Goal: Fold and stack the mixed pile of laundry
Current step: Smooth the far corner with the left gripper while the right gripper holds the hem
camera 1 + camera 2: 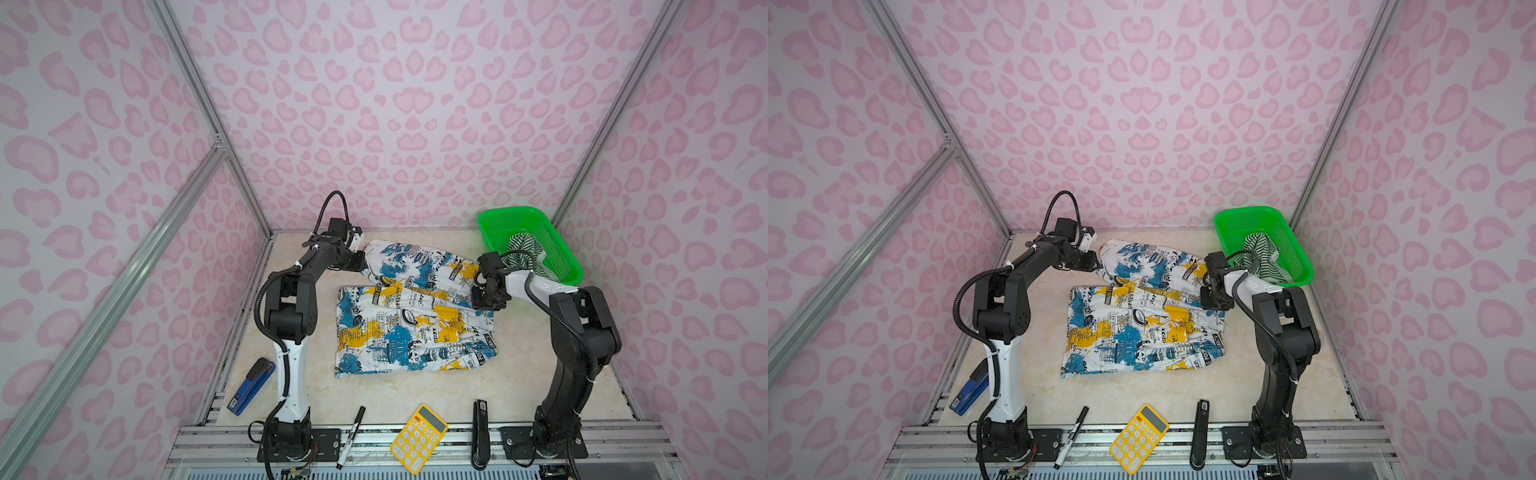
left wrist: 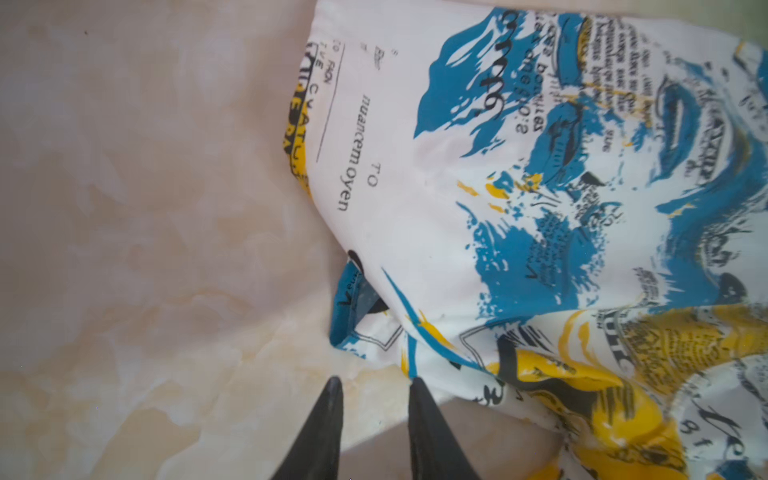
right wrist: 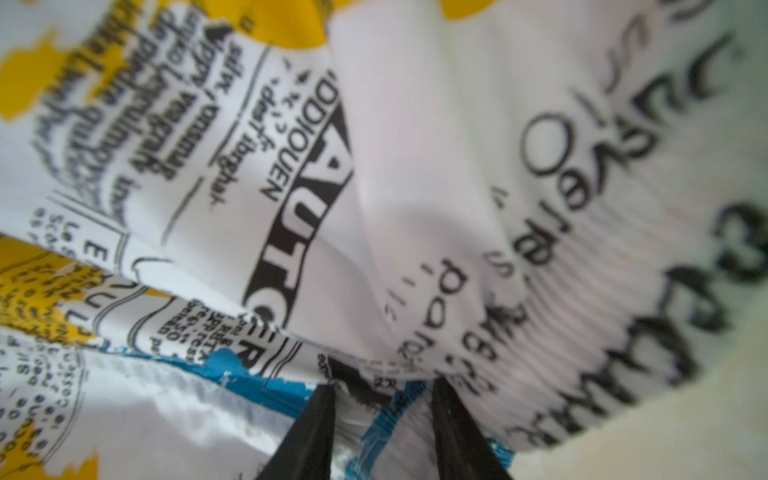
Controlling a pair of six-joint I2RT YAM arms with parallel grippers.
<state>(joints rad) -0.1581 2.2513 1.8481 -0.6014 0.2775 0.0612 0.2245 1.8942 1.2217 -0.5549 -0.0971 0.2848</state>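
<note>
The white garment with blue, yellow and black print lies spread on the table, its far part folded over at an angle. My left gripper hovers at the garment's far left corner, open, with only bare tabletop between its fingers. My right gripper is low on the garment's gathered right edge. Its fingers stand apart with printed cloth lying between them, so I read it as open. The green-and-white striped garment lies crumpled in the green basket.
Along the near edge lie a blue stapler, a black marker, a yellow calculator and a black stapler. Pink patterned walls close in the table on three sides. The basket stands in the far right corner.
</note>
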